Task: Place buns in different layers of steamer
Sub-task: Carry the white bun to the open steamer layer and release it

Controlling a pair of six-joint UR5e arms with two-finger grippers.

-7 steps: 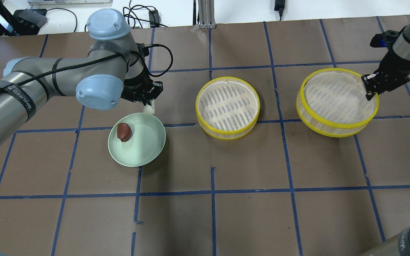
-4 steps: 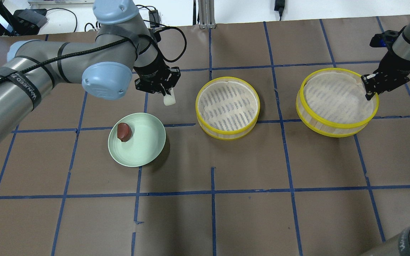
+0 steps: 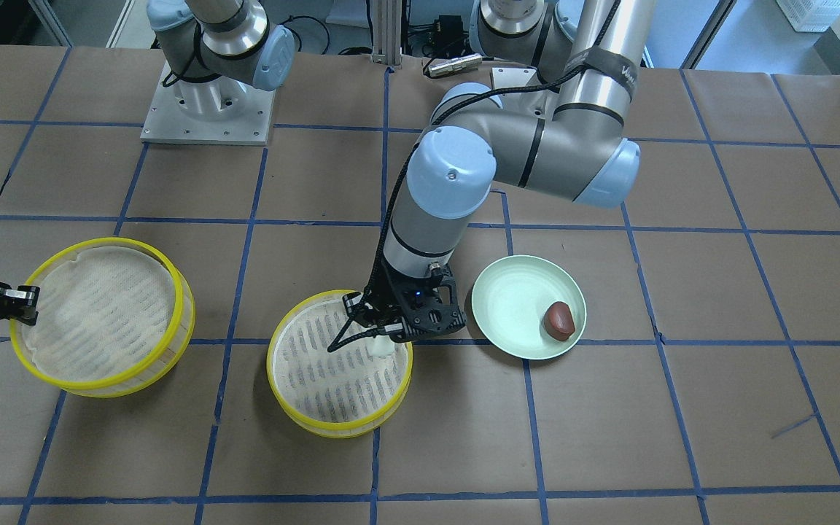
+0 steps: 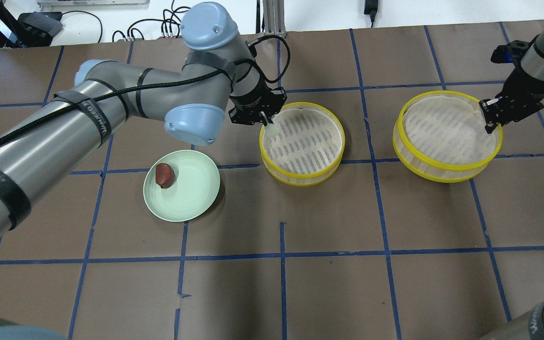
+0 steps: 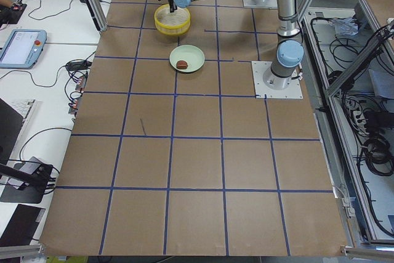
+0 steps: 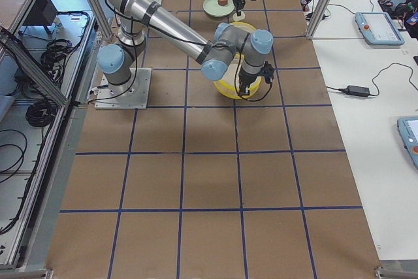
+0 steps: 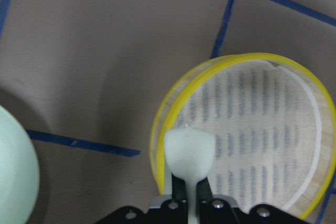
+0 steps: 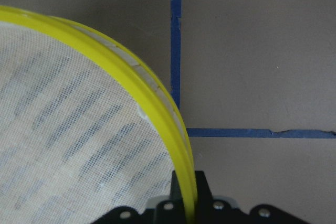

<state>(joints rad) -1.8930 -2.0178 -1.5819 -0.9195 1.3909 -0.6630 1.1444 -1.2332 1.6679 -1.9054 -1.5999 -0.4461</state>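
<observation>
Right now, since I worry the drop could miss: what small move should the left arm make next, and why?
Probably carry the white bun a little inward over the middle tray before lowering. The left gripper holds it right at the tray's rim, so releasing here risks it catching the yellow edge.

From plate edge to over the rim of the middle steamer layer: left end effector with white bun.

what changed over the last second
The left gripper, shut on the white bun, carried it from the far rim of the green plate rightward to over the edge of the middle tray; not released. The brown bun, plate, both trays and the right gripper, clamped on the rim of the right tray, stayed put.
</observation>
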